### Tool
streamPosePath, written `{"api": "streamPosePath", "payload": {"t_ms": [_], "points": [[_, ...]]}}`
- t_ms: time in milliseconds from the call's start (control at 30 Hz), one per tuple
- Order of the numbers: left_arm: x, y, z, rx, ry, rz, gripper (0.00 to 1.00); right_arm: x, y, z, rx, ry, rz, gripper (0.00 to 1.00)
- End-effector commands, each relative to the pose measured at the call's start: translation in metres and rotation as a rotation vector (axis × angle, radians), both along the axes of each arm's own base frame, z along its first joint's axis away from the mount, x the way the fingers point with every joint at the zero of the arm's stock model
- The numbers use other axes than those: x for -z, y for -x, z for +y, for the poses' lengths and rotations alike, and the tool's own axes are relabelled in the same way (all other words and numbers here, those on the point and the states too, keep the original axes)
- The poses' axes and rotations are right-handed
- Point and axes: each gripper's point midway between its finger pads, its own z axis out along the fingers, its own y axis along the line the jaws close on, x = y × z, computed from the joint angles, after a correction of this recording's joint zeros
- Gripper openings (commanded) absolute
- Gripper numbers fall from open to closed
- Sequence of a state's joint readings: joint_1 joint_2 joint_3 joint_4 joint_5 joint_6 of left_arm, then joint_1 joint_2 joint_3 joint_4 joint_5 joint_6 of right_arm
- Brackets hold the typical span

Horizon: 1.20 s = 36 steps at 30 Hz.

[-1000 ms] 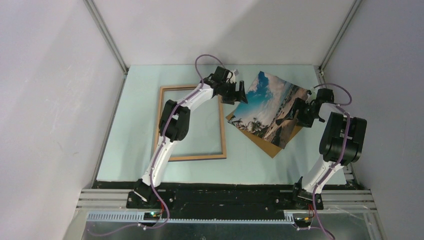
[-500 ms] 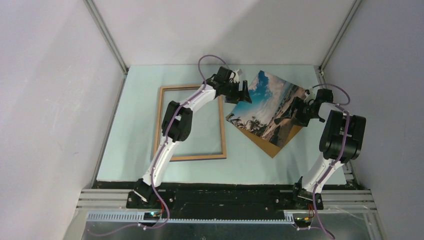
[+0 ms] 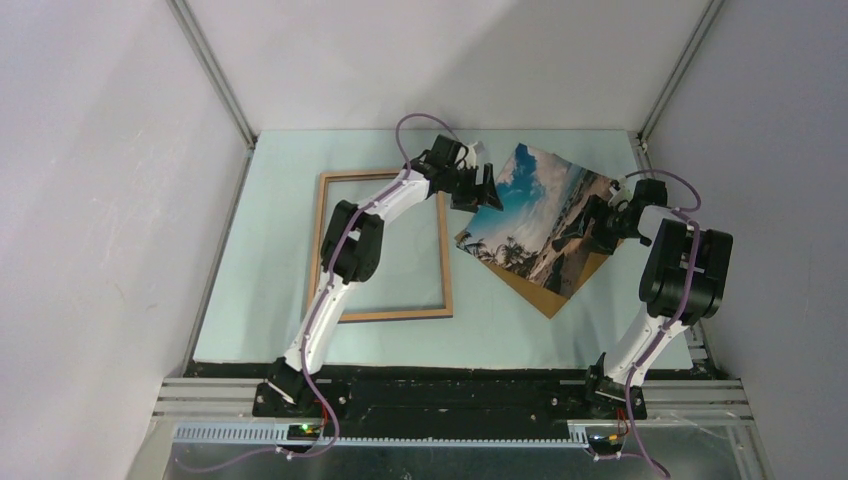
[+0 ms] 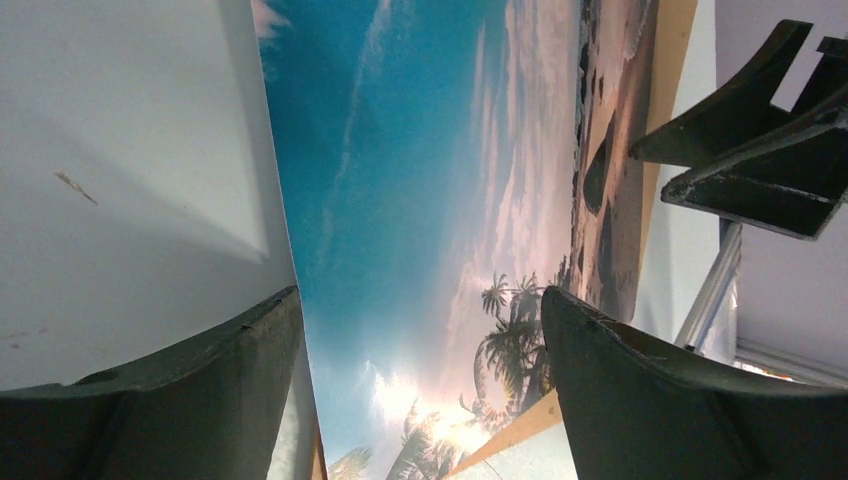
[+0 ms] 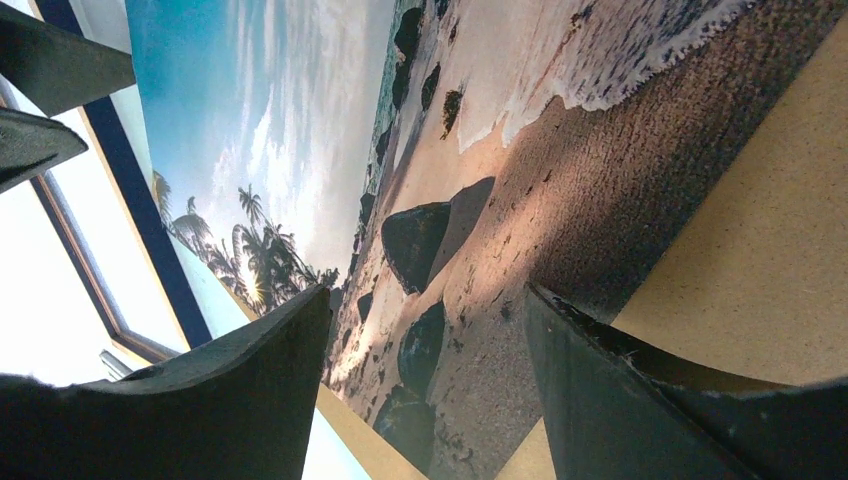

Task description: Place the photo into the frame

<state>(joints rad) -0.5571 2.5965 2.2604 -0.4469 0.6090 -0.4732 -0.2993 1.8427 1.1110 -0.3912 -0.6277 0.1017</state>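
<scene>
From above, the frame (image 3: pixel 318 245) lies flat left of the desk's (image 3: pixel 270 200) middle, with the left arm reaching across it. The photo (image 3: pixel 535 215) sits skewed near the far right corner on a brown backing board (image 3: pixel 547 296).

The left gripper (image 3: pixel 485 189) gapes at the photo's left edge and the right gripper (image 3: pixel 583 228) over its sand, both clasping nothing.

The left wrist view shows sky between the fingers and the other claw opposite.

The right wrist view alone shows the frame's dark blue face.

The pale green table (image 3: pixel 270 300) bears the frame (image 3: pixel 447 270) at left, a brown backing board (image 3: pixel 545 300) at right
</scene>
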Motion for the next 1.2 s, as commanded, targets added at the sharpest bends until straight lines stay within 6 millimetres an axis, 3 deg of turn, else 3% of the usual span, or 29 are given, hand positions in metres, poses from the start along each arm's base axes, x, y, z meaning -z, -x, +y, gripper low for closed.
{"api": "streamPosePath", "payload": {"t_ms": [0,100,400,900,1167], "points": [[-0.068,0.021,-0.014,0.083,0.130,-0.015,0.90,0.024,0.012,-0.006,0.018,0.031,0.097,0.74],[-0.074,0.020,-0.011,0.075,0.139,-0.015,0.89,0.022,0.012,-0.006,0.021,0.033,0.095,0.74],[-0.063,0.014,0.000,0.035,0.112,-0.003,0.88,-0.005,0.008,-0.016,0.035,0.095,0.022,0.75],[-0.084,0.025,-0.010,0.106,0.205,0.003,0.75,0.018,0.015,-0.016,0.029,0.105,0.094,0.75],[-0.075,0.036,-0.019,0.139,0.217,0.026,0.69,0.020,0.016,-0.014,0.024,0.099,0.101,0.75]]}}
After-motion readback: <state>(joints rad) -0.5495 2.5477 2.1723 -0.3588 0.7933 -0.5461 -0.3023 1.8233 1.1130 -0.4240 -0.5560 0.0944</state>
